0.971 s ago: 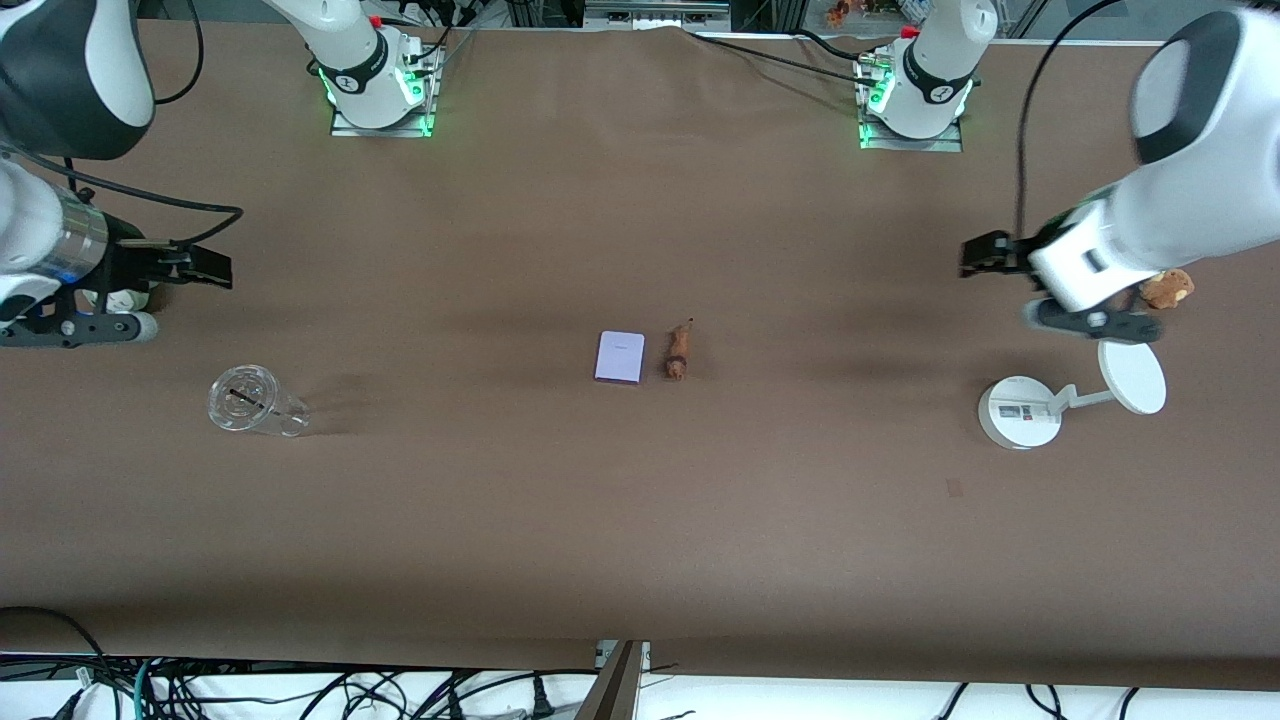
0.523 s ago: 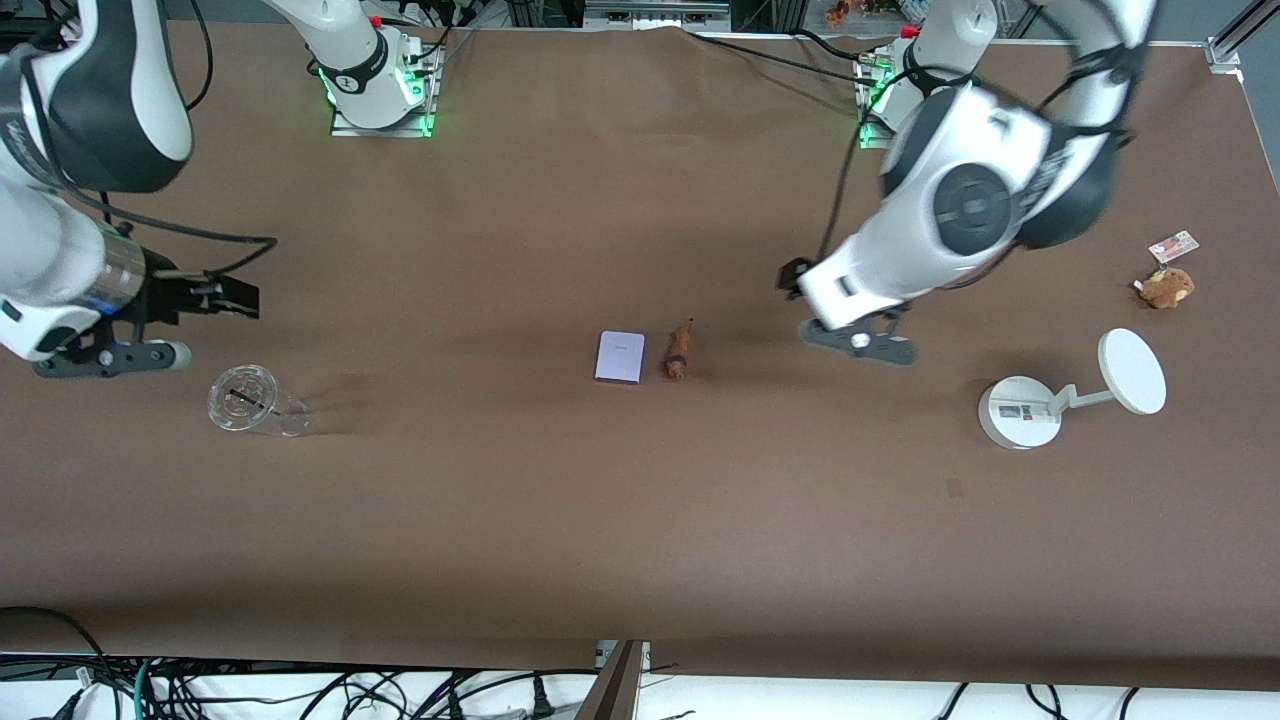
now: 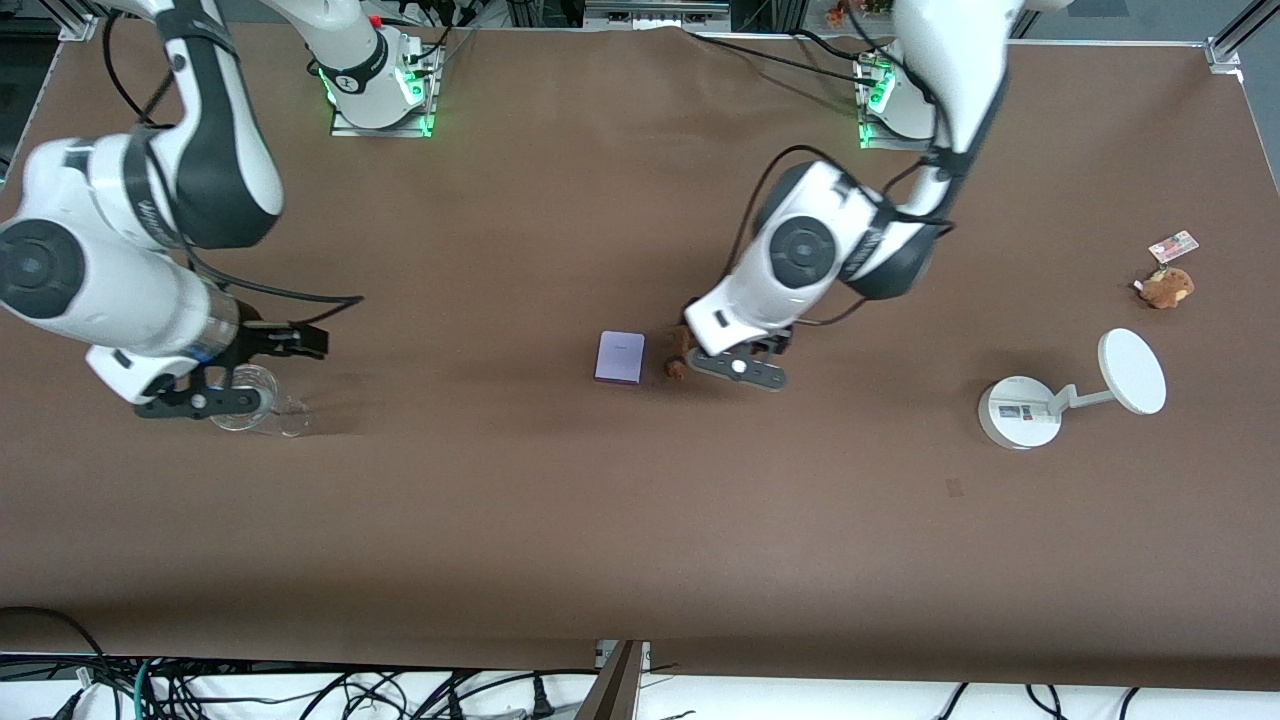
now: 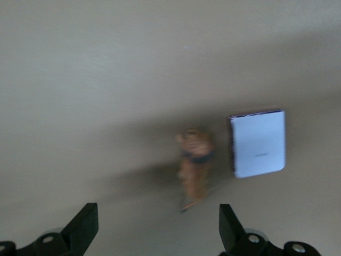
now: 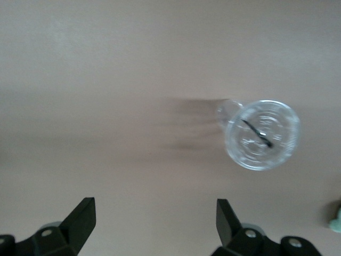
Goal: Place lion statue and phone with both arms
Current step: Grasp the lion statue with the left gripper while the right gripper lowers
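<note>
Mid-bench, well clear of every edge: phone (image 3: 620, 357) flat, lion statue (image 3: 679, 354) just beside it. Phone looks thin, stiff, slick; best pinched across its long edges. Lion looks light, hard; grip mid-body, not the tail. Left gripper (image 4: 158, 230) over the lion, fingers wide. Right gripper (image 5: 154, 226) over clear cup (image 5: 261, 134), fingers wide.

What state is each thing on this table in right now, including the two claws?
Lion statue: lying on the table, not held.
Phone: lying flat beside the lion.
Left gripper: open, over the lion.
Right gripper: open, over the table beside the clear cup.
Clear cup: standing, untouched.
White stand: untouched.
</note>
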